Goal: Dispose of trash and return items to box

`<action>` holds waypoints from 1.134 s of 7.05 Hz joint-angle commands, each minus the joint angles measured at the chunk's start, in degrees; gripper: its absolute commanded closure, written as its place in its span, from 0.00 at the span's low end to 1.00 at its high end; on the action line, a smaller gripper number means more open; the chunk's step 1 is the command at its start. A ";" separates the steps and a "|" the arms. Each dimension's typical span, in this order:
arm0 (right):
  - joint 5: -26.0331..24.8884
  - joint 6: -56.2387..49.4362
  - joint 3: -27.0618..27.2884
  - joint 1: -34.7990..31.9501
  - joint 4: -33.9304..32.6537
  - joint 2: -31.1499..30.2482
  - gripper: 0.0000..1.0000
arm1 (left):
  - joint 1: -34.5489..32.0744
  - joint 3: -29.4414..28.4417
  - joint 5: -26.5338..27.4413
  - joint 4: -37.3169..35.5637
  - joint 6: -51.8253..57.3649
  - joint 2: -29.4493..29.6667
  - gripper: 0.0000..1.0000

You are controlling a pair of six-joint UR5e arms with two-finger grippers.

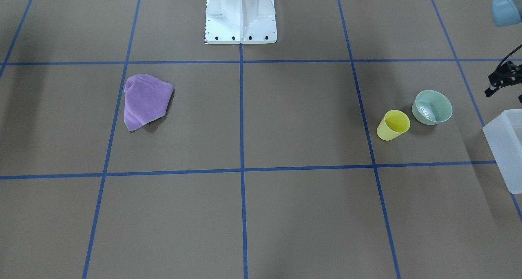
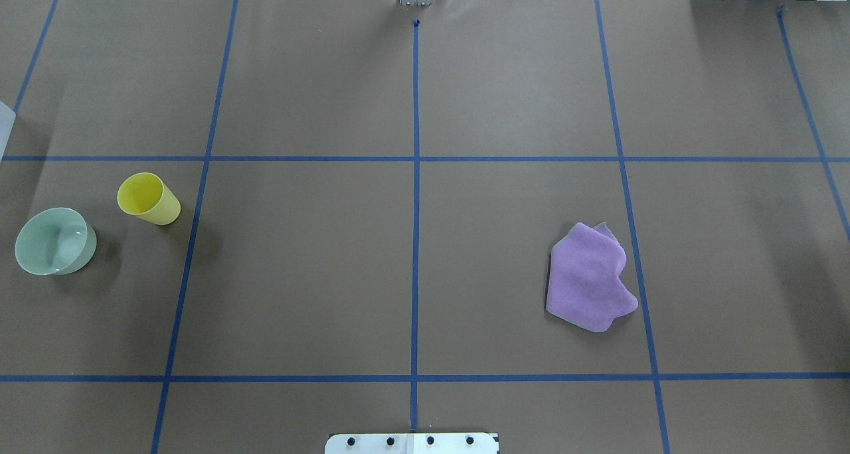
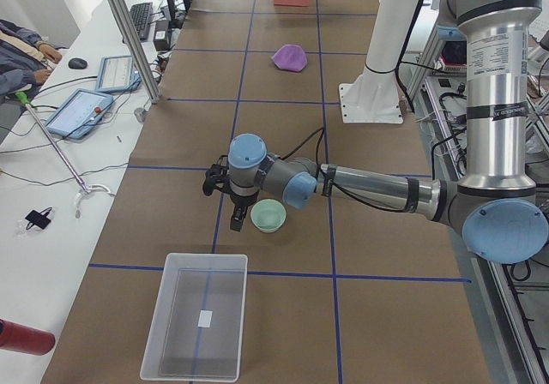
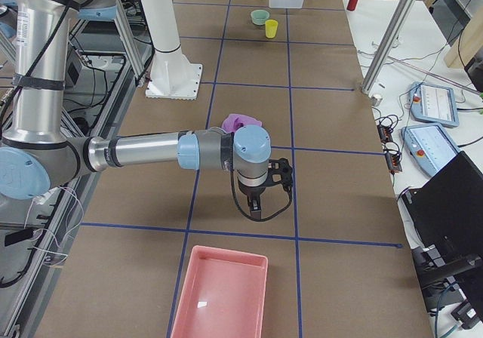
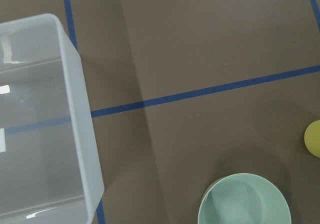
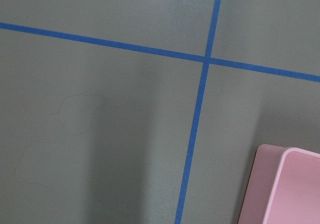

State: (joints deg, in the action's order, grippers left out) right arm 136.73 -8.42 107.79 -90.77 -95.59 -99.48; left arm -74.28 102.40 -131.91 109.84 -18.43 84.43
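The pale mint-green bowl (image 1: 432, 107) stands upright next to a yellow cup (image 1: 393, 125); both also show in the overhead view, the bowl (image 2: 54, 240) and the cup (image 2: 149, 198). The frosted-white box (image 1: 505, 148) is beside them and looks empty in the left wrist view (image 5: 45, 124). My left gripper (image 1: 505, 94) hovers between bowl and box, its two dark fingers apart and holding nothing. My right gripper (image 4: 256, 202) hangs over bare table near a pink tray (image 4: 220, 293); I cannot tell whether it is open or shut.
A crumpled purple cloth (image 2: 590, 278) lies on the table's right half. The white robot pedestal (image 1: 240, 14) stands at mid-table on the robot's side. The pink tray's corner shows in the right wrist view (image 6: 290, 184). Blue tape lines cross the brown surface.
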 commanded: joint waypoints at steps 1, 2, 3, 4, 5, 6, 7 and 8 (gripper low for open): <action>0.03 0.16 0.05 0.33 0.05 0.16 0.00 | 6.75 -2.19 2.36 4.31 -6.87 0.12 0.02; 0.03 0.16 -0.04 0.33 0.05 0.25 0.00 | 7.39 -7.17 2.36 11.55 -7.58 0.12 0.02; 0.11 0.16 -0.04 0.42 0.05 0.25 0.00 | 8.79 -12.96 2.36 20.93 -12.89 0.82 0.03; 0.46 0.25 0.05 0.42 0.05 0.25 0.00 | 11.15 -14.15 2.54 24.33 -16.69 0.82 0.03; 0.81 0.25 0.05 0.42 0.05 0.25 0.00 | 12.92 -14.33 2.54 24.45 -16.81 0.74 0.04; 0.82 0.25 0.05 0.42 0.05 0.25 0.00 | 13.80 -14.42 3.76 24.54 -16.82 0.13 0.09; 0.82 0.25 0.05 0.42 0.05 0.25 0.00 | 14.86 -14.51 5.94 24.54 -17.08 0.03 0.17; 0.90 0.25 0.05 0.42 0.05 0.25 0.00 | 14.95 -14.51 5.96 24.54 -17.17 -0.14 0.53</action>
State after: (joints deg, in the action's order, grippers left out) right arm 137.55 -8.18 107.84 -90.35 -95.54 -99.23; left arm -59.93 87.97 -126.82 134.30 -35.38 84.52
